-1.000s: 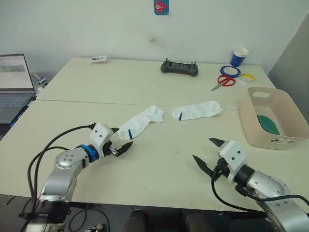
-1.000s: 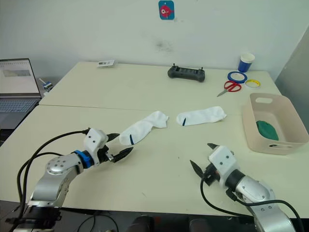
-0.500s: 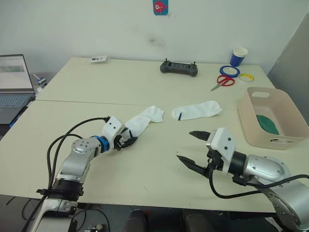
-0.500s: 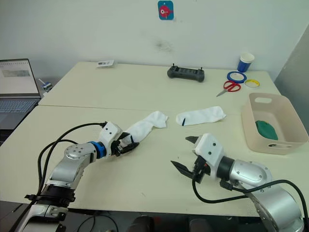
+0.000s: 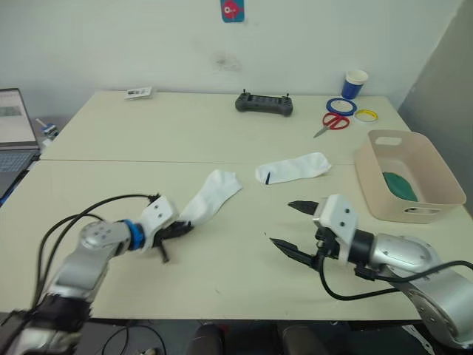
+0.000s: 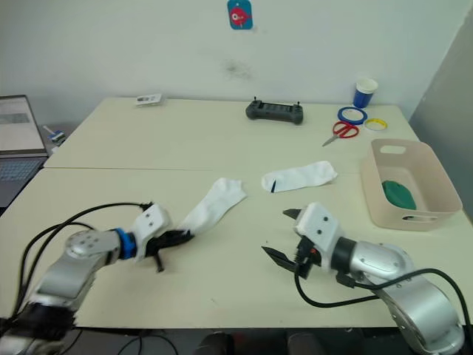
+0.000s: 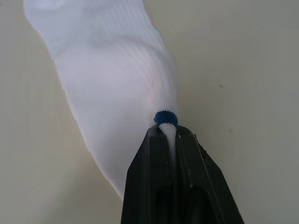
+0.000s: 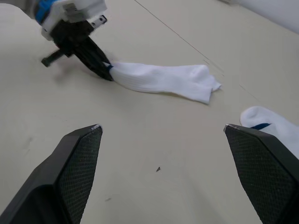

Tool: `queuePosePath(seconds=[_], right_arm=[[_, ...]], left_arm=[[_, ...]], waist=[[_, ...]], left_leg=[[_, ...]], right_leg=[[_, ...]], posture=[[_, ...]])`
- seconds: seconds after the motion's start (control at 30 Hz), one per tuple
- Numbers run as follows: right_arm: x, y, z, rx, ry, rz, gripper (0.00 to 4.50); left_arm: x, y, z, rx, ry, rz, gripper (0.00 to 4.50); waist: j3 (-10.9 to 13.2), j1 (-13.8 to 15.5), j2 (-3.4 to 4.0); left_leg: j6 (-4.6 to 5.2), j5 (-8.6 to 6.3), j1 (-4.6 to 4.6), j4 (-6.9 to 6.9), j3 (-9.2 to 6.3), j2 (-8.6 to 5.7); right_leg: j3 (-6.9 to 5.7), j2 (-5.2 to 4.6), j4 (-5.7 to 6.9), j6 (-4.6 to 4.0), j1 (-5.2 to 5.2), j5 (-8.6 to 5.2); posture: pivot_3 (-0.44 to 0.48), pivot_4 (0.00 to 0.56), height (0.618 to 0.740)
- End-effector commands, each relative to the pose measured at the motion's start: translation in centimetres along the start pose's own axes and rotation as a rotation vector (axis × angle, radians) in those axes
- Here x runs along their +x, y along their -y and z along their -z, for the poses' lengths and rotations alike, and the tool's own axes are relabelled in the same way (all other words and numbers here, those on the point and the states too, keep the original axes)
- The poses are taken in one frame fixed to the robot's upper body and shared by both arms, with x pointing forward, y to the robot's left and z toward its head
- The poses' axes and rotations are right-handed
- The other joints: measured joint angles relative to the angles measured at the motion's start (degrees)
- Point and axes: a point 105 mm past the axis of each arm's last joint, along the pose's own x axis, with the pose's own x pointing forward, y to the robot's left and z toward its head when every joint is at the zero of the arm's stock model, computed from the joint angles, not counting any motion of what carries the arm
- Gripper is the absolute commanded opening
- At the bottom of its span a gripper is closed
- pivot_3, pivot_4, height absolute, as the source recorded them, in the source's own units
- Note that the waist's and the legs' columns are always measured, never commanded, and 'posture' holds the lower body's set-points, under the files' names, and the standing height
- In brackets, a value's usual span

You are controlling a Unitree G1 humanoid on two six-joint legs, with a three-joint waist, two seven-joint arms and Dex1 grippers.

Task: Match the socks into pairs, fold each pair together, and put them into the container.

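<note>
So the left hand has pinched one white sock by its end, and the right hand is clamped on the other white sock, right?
Not quite. The left hand has indeed pinched one white sock by its end, but the right hand is open and holds nothing. The other white sock lies untouched on the table, as the left eye view shows.

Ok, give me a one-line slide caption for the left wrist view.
Left gripper shut on the toe of a white sock, which lies stretched out on the pale table.
</note>
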Motion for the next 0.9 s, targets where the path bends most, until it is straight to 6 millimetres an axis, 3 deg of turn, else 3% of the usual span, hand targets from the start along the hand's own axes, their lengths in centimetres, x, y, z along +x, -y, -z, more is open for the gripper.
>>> queuePosePath(seconds=[0.03, 0.13, 0.37, 0.57, 0.67, 0.9], right_arm=[[2.2, 1.7, 0.4, -0.025, 0.001, 0.082, 4.50], [5.6, 2.7, 0.6, 0.019, 0.013, 0.109, 4.50], [12.2, 2.7, 1.5, 0.107, 0.007, 0.096, 4.50], [15.3, 3.2, 2.2, 0.215, 0.000, 0.120, 4.50], [16.1, 2.9, 3.2, 0.227, -0.044, 0.107, 3.86], [16.2, 2.1, 3.7, 0.220, -0.060, 0.073, 1.30]], left_arm=[[-0.6, 2.1, 1.1, -0.024, -0.019, 0.101, 0.02], [-0.9, 2.6, 1.3, -0.018, -0.022, 0.109, 0.02], [-0.9, 3.2, 1.1, -0.019, -0.015, 0.115, 0.02], [-0.9, 3.3, 1.2, -0.018, -0.018, 0.110, 0.02], [-0.9, 3.3, 1.3, -0.017, -0.022, 0.108, 0.00], [-0.9, 3.0, 1.5, -0.017, -0.021, 0.094, 0.00]], waist=[[0.0, 0.1, 0.01], [0.0, 0.0, 0.03], [0.0, 0.4, 0.02], [0.0, 0.4, 0.03], [0.0, 0.4, 0.04], [0.0, 0.4, 0.05]], left_leg=[[0.00, 0.00, -0.01, 0.00, -0.01, -0.01], [0.00, 0.00, 0.02, 0.01, -0.02, 0.01], [0.00, 0.00, -0.10, 0.00, -0.01, -0.02], [0.01, 0.00, -0.11, -0.03, -0.04, -0.01], [0.01, 0.00, -0.10, -0.03, -0.05, -0.02], [0.01, 0.00, -0.06, -0.03, -0.05, -0.01]], right_leg=[[-0.01, -0.01, 0.00, -0.02, 0.00, -0.01], [0.00, 0.03, 0.05, -0.06, -0.01, 0.04], [-0.01, 0.03, 0.01, -0.07, -0.09, 0.03], [-0.06, 0.03, 0.02, -0.28, -0.10, 0.16], [-0.06, 0.03, 0.02, -0.28, -0.10, 0.16], [-0.06, 0.04, 0.05, -0.22, -0.09, 0.12]], posture=[[0.000, 0.150, 0.740], [0.000, 0.150, 0.740], [0.000, 0.150, 0.740], [0.000, 0.150, 0.740], [0.000, 0.150, 0.740], [0.000, 0.150, 0.740]])
